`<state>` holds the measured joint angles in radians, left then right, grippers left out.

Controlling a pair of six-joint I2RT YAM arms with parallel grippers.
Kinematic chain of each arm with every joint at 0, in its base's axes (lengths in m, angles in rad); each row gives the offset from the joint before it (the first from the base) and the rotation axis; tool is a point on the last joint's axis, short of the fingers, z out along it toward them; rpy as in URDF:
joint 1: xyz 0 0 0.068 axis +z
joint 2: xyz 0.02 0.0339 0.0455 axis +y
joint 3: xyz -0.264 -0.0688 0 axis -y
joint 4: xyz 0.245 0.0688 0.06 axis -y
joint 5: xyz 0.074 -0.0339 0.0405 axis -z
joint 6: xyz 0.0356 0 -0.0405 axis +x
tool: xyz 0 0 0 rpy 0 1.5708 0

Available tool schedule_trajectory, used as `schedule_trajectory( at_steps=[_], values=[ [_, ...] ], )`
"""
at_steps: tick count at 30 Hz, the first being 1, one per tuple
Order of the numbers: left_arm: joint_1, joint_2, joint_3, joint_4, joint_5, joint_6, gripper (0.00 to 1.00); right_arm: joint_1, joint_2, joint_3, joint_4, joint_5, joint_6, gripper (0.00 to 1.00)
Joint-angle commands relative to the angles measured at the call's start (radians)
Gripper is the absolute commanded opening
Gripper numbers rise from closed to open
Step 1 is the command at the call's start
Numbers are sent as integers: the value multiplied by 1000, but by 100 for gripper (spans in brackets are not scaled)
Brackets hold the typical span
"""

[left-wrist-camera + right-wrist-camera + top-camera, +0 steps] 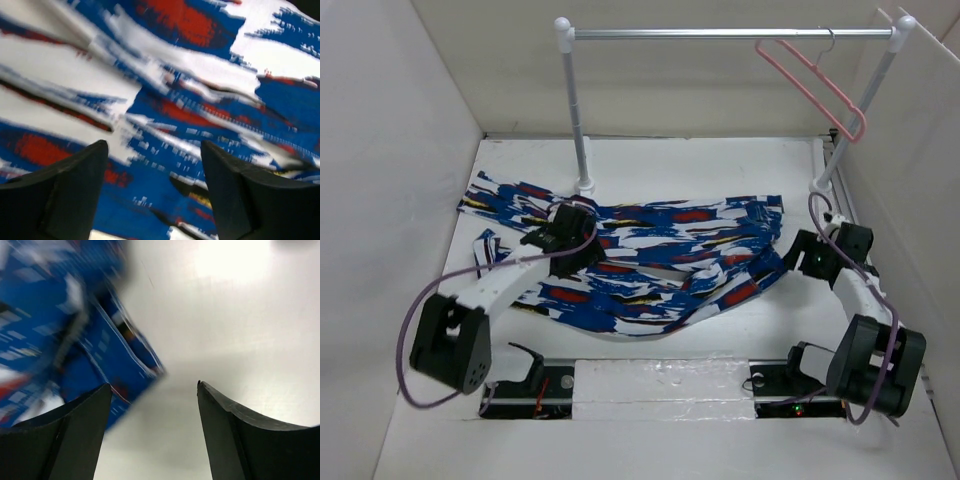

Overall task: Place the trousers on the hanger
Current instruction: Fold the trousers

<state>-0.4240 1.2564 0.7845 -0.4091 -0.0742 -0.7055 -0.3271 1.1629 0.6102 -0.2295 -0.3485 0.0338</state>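
The blue-and-white printed trousers [650, 260] lie spread and crumpled across the middle of the table. The pink hanger [815, 80] hangs by its hook from the silver rail at the back right, tilted. My left gripper [565, 232] is open just above the left part of the trousers; in the left wrist view the fabric [165, 90] fills the frame between my spread fingers [75, 190]. My right gripper [798, 258] is open at the right end of the trousers; the right wrist view shows the fabric's edge [75, 345] at the left and bare table between the fingers [240, 435].
A silver rail [720, 33] on two white posts [576, 110] stands at the back, its bases near the trousers' far edge. White walls close in the left, back and right sides. A taped strip [660, 385] runs along the near edge between the arm bases.
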Motion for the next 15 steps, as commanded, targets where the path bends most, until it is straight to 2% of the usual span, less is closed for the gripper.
schedule_trajectory(
  at_steps=[1, 6, 8, 9, 10, 11, 13, 15],
  values=[
    [1, 141, 141, 128, -13, 58, 72, -46, 24, -52, -40, -55, -69, 75],
    [-9, 444, 353, 139, 11, 98, 72, -46, 113, -58, 14, -86, -57, 75],
    [-9, 513, 444, 122, 7, 101, 70, -46, 145, -88, 121, -102, -35, 73],
    [5, 590, 479, 113, 14, 91, 68, -46, 179, -114, 218, -137, 56, 60],
    [5, 591, 490, 112, 14, 90, 66, -46, 199, -122, 219, -138, 57, 60],
    [19, 607, 493, 115, 20, 84, 65, -46, 221, -125, 290, -150, 73, 31],
    [50, 640, 483, 128, 30, 63, 61, -55, 222, -115, 274, -156, 104, 2],
    [60, 659, 478, 135, 15, 58, 60, -66, 146, -92, 152, -140, 75, 0]
  ],
)
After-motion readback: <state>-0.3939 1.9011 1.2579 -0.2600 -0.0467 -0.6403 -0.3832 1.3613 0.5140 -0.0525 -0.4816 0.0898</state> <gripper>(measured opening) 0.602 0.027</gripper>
